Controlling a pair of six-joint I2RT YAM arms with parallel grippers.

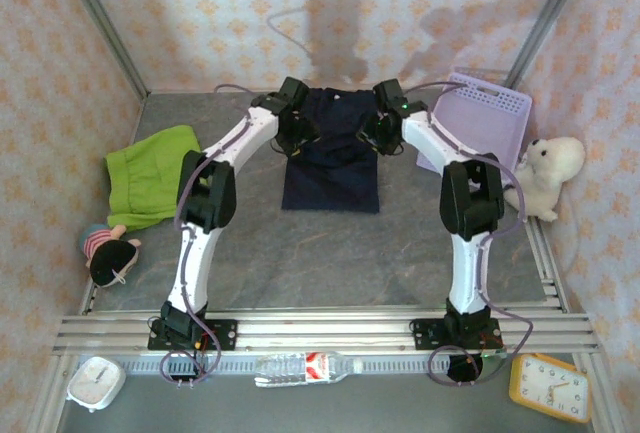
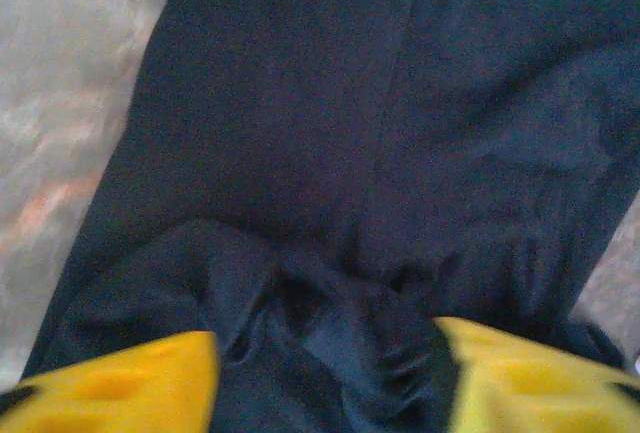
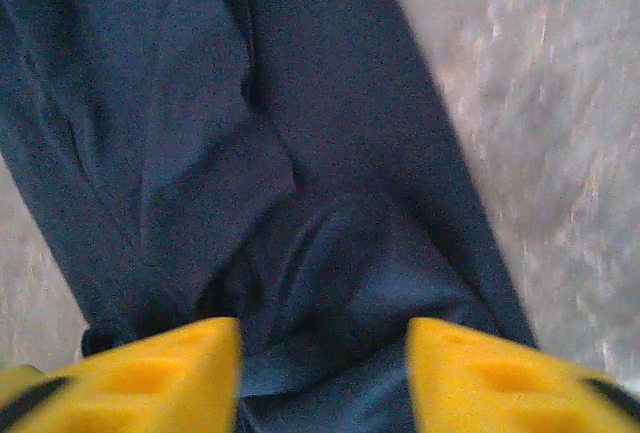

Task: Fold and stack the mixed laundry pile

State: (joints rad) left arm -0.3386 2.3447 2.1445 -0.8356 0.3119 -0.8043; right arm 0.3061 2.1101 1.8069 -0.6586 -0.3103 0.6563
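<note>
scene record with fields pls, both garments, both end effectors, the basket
navy garment: spread at centre of table, bunched across its middle
green garment: left side, apart, not stacked
left end effector: open, navy garment bunched in the gap
right end effector: open, navy garment in the gap
basket: far right, beside plush bear

Both arms stretched forward, elbows bowed outward, left hand (image 2: 327, 358) fingers parted, right hand (image 3: 325, 358) fingers parted

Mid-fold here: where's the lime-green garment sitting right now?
In the top view, the lime-green garment lies on the table's left side, beside the left wall, just beyond the doll and left of the navy garment.
</note>
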